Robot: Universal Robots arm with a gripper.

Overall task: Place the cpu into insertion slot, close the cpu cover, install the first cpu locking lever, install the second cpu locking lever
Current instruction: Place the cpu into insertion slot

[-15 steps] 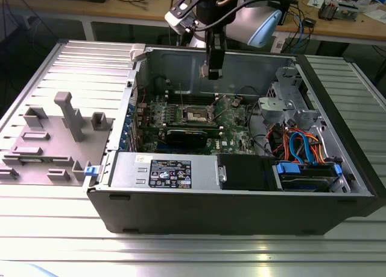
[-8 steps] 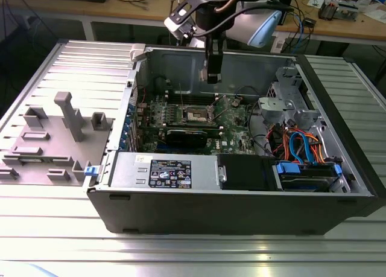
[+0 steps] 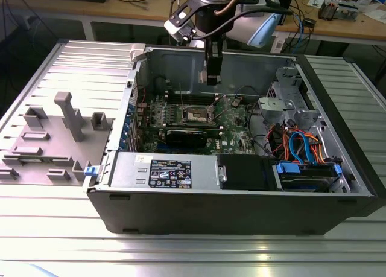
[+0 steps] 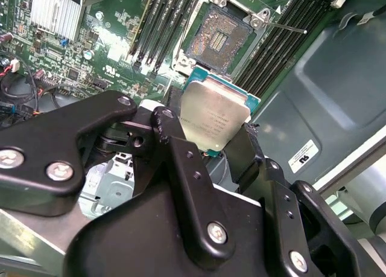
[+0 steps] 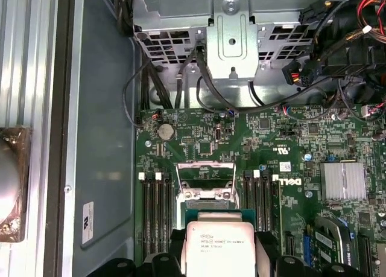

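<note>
I've got the cpu (image 4: 214,117) pinched by its edges between the gripper's (image 4: 208,132) two black fingers (image 4: 166,123), metal top facing the second wrist camera, hanging in the air above the board and not touching it. The insertion slot (image 4: 218,38) sits bare just beyond the chip, gold contact field exposed. The cpu cover (image 5: 204,166) looks swung up out of the way, and a thin locking lever (image 4: 283,28) juts free beside it. I judge this to be step one, the placement, with cover and both levers not yet done. Seating the chip calls for squaring it to the slot and coming down flat and gently, since those contacts won't forgive a tilt. In the exterior view the gripper (image 3: 212,72) hangs inside the open computer case (image 3: 211,213), with the slot (image 3: 198,115) at about 6 o'clock from it. Around the case: the green motherboard (image 3: 235,123) fills the floor, a black card (image 3: 190,135) lies at 6 o'clock of the slot, the labelled power supply (image 3: 163,171) lines the near wall, and a drive cage with orange and blue cables (image 3: 301,147) sits at 3 o'clock. Outside, at 9 o'clock, a grey fixture plate (image 3: 60,138).
</note>
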